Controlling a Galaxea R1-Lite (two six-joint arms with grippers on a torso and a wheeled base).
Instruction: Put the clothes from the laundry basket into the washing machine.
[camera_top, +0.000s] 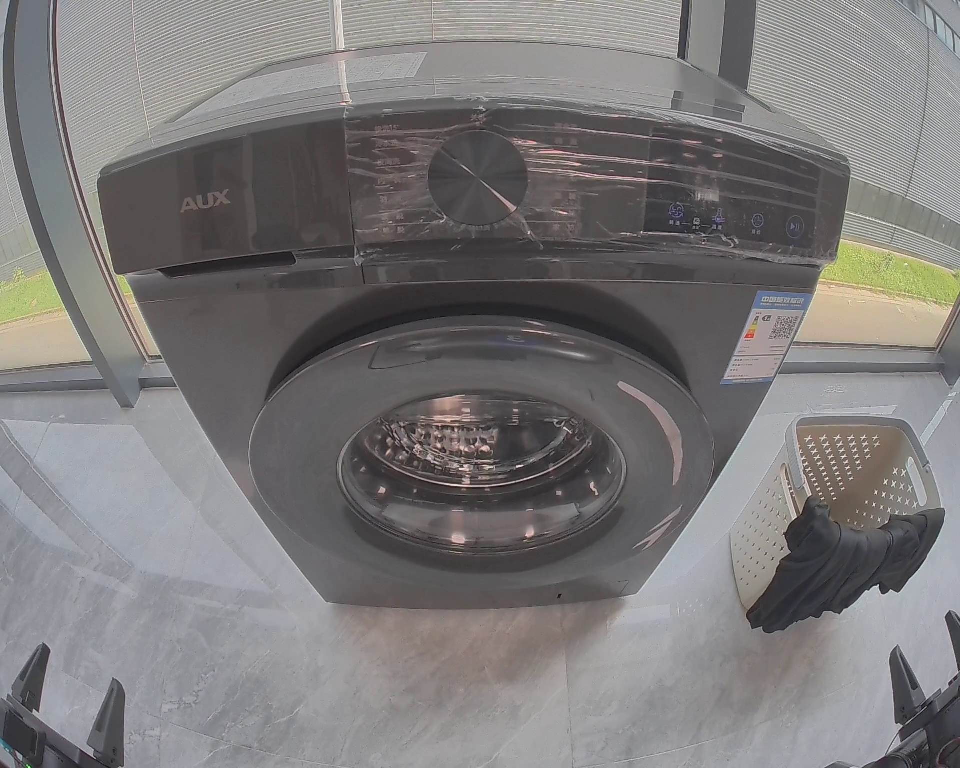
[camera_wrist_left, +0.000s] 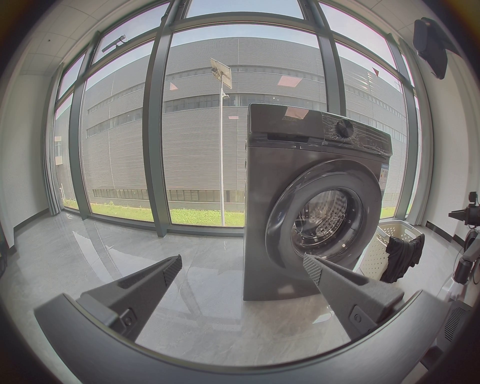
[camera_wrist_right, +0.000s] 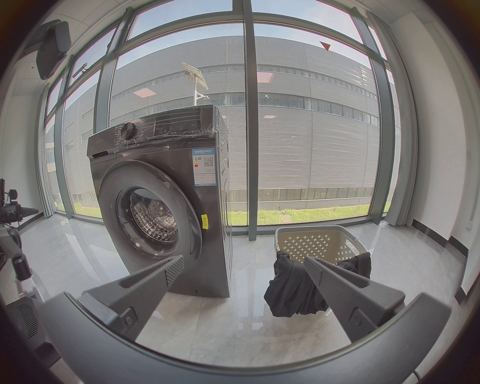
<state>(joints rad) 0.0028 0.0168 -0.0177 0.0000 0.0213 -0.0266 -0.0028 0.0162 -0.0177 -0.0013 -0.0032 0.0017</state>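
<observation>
Both left hand (camera_wrist_left: 241, 260) and right hand (camera_wrist_right: 242, 260) spread apart, black clothes (camera_top: 830, 565) hiding laundry basket (camera_top: 762, 525) rim

Left hand (camera_wrist_left: 241, 260), right hand (camera_wrist_right: 242, 260) both agape

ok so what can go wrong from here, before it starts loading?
1. The washing machine door looks shut. Clothes brought over would likely hit it unless it is opened first.
2. The black garment hangs over the rim of the laundry basket, mostly outside. A pull by the right claw could tip the basket or let the garment slip off.
</observation>
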